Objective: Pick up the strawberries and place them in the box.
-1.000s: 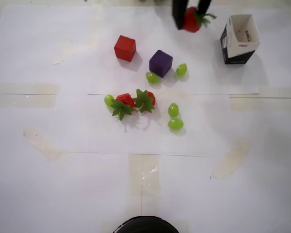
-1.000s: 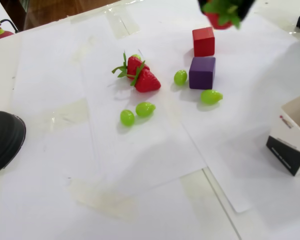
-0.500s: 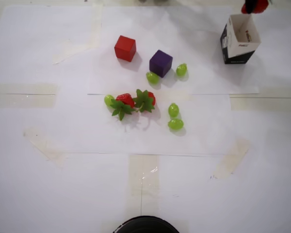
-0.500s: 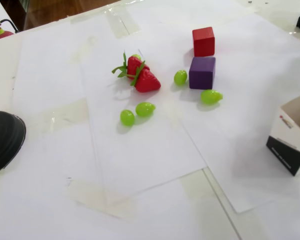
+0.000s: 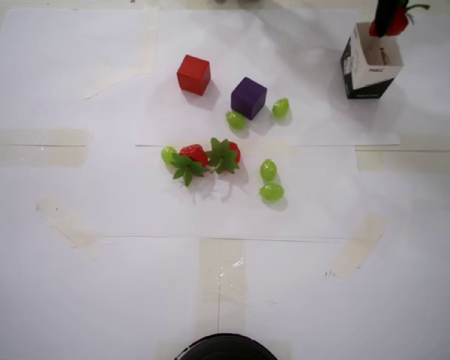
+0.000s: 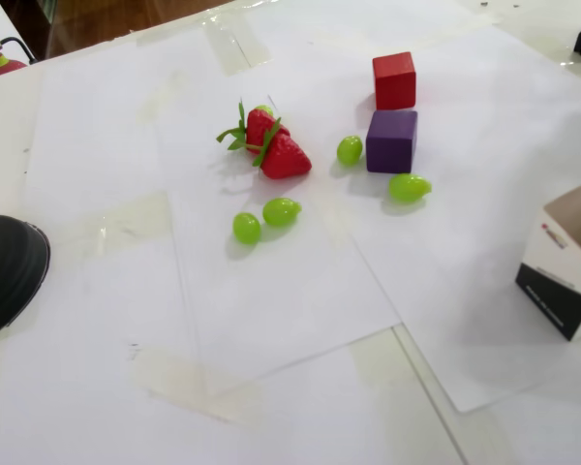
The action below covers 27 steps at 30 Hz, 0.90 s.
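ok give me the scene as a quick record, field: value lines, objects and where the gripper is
gripper: at the top edge of the overhead view, shut on a strawberry, over the box
held strawberry: red, green leaves showing
box: white outside with a black lower part, white inside, open top
strawberries on table: two, side by side at centre
red cube: on the paper
purple cube: right of the red cube in the overhead view
grapes: five green ones scattered around the cubes and strawberries, e.g.
fixed view: gripper out of frame
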{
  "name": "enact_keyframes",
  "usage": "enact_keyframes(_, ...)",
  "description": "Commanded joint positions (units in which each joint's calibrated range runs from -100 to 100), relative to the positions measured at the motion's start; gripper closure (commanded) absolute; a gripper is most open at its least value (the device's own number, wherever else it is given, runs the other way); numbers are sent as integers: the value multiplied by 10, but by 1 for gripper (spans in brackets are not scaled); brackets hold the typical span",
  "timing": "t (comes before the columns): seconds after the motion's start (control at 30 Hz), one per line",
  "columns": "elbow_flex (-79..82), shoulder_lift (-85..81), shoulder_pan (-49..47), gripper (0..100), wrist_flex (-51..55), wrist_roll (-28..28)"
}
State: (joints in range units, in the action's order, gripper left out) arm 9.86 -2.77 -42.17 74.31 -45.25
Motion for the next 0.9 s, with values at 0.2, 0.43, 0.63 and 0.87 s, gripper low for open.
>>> enact_keyframes(0.2,-2,-5,8,70,-38,14)
enact_keyframes(0.43,-3,-8,8,68,-45,16)
enact_keyframes(0.63,-7,-32,42,77,-39,19)
enact_keyframes(0.87,-5,-65,215,79,-30,69)
